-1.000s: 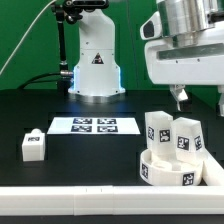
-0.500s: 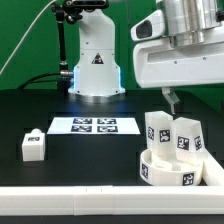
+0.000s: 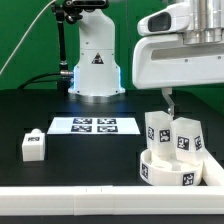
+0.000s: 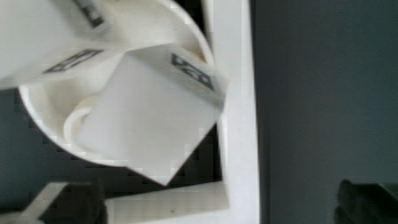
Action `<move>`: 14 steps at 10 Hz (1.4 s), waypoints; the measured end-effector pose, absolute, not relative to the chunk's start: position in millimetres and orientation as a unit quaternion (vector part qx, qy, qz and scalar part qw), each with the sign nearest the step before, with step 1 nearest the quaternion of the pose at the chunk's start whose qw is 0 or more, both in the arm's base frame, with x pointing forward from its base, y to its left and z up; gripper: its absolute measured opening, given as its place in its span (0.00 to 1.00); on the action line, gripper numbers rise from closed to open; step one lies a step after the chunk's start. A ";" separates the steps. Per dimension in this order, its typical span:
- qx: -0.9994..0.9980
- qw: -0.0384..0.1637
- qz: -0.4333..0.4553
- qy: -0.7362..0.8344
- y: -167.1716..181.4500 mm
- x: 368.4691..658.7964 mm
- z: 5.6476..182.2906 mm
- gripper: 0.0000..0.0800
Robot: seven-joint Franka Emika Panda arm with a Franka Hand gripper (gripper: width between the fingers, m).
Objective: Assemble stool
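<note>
Hand (image 4: 206,203) is being held wide open over the seat (image 3: 168,172). In the wrist view two dark fingertips (image 4: 43,205) are showing at opposite edges of the picture, well apart, with nothing gripped between them. In the exterior view only one finger (image 3: 167,101) is being seen, thin and pointing down. The other is hidden or cut off at the frame edge. The hand's white body is being cropped by the upper corner at the exterior view's right.

Seat is lying on the black worktop (image 3: 60,165) at the exterior view's right, near the rail (image 3: 90,196). Two legs (image 3: 157,130) are standing upright on it side by side, tags facing the camera. Whether they are locked into the seat cannot be told. The finger is hanging just above the legs; contact and depth cannot be judged.

A third leg (image 3: 33,145) is lying well apart at the exterior view's left, near the marker board (image 3: 94,125).

The wrist view is blurred. Seat ring and one tilted-looking leg are being made out, tags smeared and unreadable, with the rail running just beside the seat as a white strip.
</note>
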State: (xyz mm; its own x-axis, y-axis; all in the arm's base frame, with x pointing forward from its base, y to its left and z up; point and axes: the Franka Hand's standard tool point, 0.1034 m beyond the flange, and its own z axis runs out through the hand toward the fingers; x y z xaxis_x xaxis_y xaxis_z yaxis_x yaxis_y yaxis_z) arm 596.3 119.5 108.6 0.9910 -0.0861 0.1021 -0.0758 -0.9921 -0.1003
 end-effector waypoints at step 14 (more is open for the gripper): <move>-0.962 -0.001 -0.051 -0.269 112.8 590.8 79.6 0.81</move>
State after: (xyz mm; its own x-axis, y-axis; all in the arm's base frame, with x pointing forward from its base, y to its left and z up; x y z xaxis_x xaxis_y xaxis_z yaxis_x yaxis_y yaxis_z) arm 590.8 112.8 79.6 0.8499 0.5179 0.0977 0.5177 -0.8551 0.0291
